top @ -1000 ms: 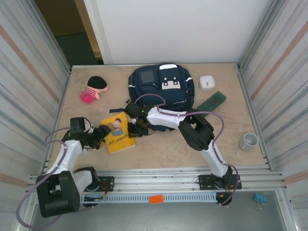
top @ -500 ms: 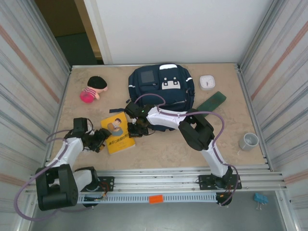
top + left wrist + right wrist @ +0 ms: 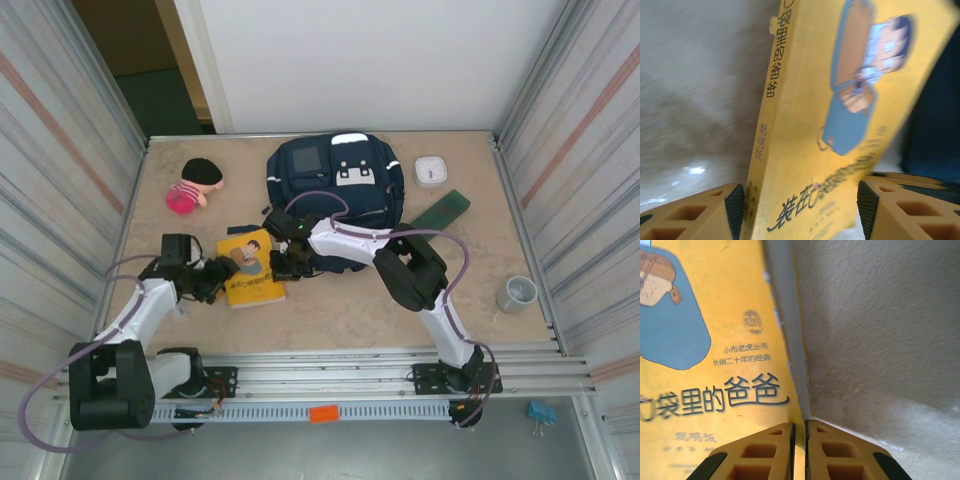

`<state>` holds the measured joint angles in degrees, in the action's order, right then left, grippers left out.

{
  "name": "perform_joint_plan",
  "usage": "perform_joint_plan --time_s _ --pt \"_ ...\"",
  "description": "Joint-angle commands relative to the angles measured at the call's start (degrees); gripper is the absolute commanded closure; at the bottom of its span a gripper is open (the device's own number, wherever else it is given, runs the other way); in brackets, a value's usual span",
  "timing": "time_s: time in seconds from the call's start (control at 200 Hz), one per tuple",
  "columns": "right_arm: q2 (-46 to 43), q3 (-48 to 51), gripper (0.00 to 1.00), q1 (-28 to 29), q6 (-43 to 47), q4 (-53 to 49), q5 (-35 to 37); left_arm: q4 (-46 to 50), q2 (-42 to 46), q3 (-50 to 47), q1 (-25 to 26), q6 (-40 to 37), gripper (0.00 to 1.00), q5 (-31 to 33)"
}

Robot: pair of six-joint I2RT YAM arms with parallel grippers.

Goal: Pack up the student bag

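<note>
The right gripper (image 3: 283,265) is pinched shut on the right edge of the yellow book (image 3: 252,274), I think to tip it up, while the left gripper (image 3: 215,279) straddles its left end, jaws wide, not clearly gripping. The student bag (image 3: 335,180) lies just beyond, far middle of the table (image 3: 470,260).

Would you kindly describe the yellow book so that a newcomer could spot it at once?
Find the big navy student bag at the back of the table. The yellow book sits just in front of its left corner, toward the near edge. It is the only bright yellow thing there, with a cartoon figure and Chinese lettering on its cover.
</note>
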<state>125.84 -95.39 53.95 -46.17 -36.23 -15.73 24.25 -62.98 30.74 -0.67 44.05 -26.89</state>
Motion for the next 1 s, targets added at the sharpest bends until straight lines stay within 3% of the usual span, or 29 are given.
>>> perform_joint_plan --time_s 0.0,0.401,0.476,0.546,0.601,0.646,0.862,0.992 --pt "2.4 1.9 0.87 1.6 -1.8 2.1 -0.7 -3.9 2.3 5.2 1.8 1.9 0.38 -14.4" --pt "2.0 2.3 0.87 1.2 -2.1 3.3 -1.6 -6.5 -3.9 0.6 2.9 0.0 0.41 -13.6" --pt "1.5 2.5 0.87 1.1 -2.3 3.4 -1.6 -4.3 -3.4 1.1 3.0 -1.1 0.49 -10.6" --pt "0.3 3.3 0.84 0.9 -2.9 3.9 -1.2 -0.9 -1.8 1.9 3.0 -2.2 0.63 -6.4" --pt "-1.5 4.3 0.81 0.5 -3.4 4.4 -0.7 1.3 -0.1 2.6 3.0 -2.5 0.78 -3.2" --pt "-3.6 5.2 0.78 0.2 -3.7 4.9 0.1 2.4 1.5 3.2 3.0 -1.9 1.0 -1.5" --pt "-20.6 12.1 0.57 -1.8 -4.2 12.5 5.6 -2.9 10.7 7.7 3.5 9.7 1.0 -1.7" --pt "-31.2 16.8 0.53 -2.4 -5.1 17.4 11.3 -10.5 14.3 9.6 7.5 20.1 1.0 3.1"
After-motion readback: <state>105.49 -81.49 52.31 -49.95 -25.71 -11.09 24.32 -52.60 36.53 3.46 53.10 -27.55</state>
